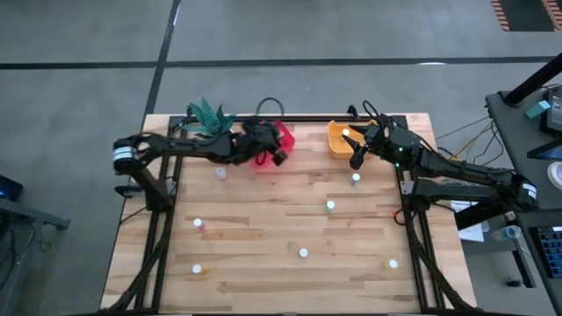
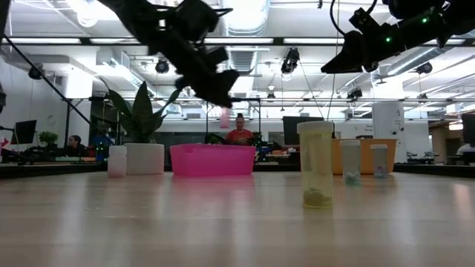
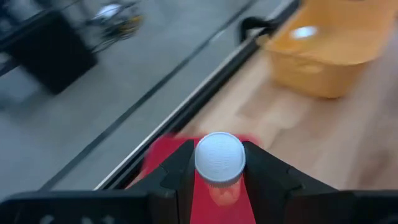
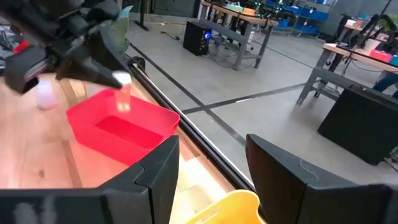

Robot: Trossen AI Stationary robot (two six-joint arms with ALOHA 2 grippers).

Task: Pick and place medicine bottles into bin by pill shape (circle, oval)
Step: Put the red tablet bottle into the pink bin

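My left gripper point(image 1: 279, 156) is shut on a small bottle with a white cap point(image 3: 219, 157) and a pinkish body point(image 4: 124, 99), above the red bin point(image 1: 283, 136) at the table's far edge. The low view shows the bottle point(image 2: 225, 117) well above that bin point(image 2: 213, 159). My right gripper point(image 4: 208, 180) is open and empty over the orange bin point(image 1: 341, 140), which holds one bottle point(image 1: 345, 133). Several other white-capped bottles stand upright on the table, among them ones at the left point(image 1: 219, 173) and in the middle point(image 1: 330, 206). My left gripper pinches the bottle between its two fingers point(image 3: 180, 171) at its top end, at the cap and just below it point(image 3: 219, 180). The fingers slant down from the table's left side. The bottle hangs upright below them, clear of the red bin.
A green plant in a white pot point(image 1: 209, 116) stands at the far left beside the red bin. A dark rail point(image 1: 307, 115) runs along the far edge. Loose bottles stand near the front edge point(image 1: 303, 253) and front right point(image 1: 392, 263); a yellowish one point(image 2: 316, 165) is near the low camera.
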